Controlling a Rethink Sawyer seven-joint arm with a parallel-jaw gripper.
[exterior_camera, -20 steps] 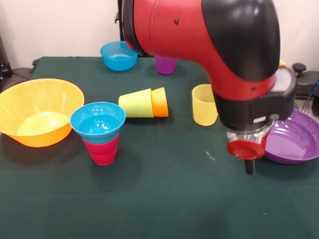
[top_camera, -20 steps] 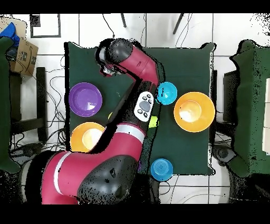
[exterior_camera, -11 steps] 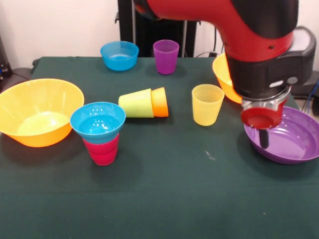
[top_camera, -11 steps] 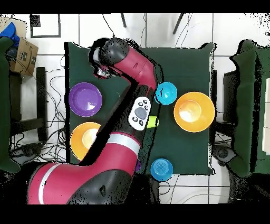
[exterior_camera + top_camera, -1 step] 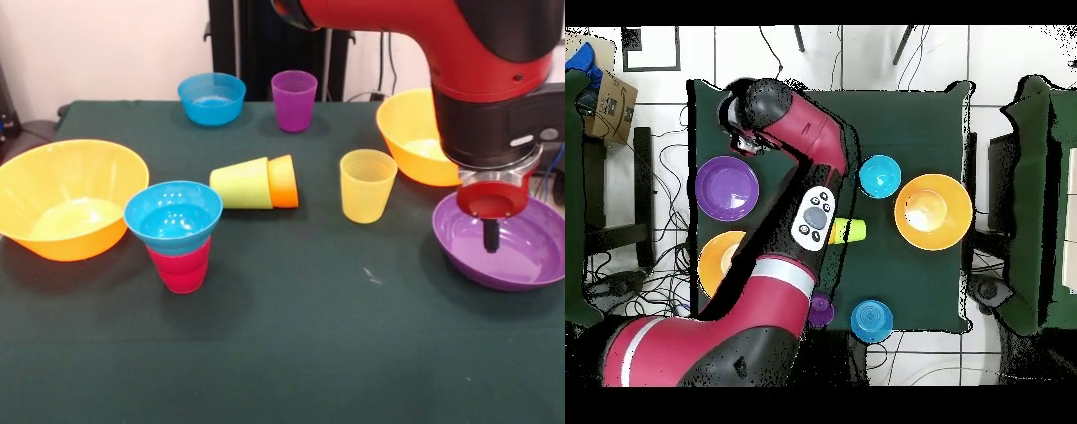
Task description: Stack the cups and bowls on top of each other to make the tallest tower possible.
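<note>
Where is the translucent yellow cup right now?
In the front view the yellow cup stands upright right of centre, between the lime green cup lying on its side and the purple bowl.

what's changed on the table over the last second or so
Only the arm moved: in the front view its gripper swung rightward from the bare cloth to hang just in front of the purple bowl, holding nothing. The cyan bowl on the red cup and the other cups and bowls stayed put.
</note>
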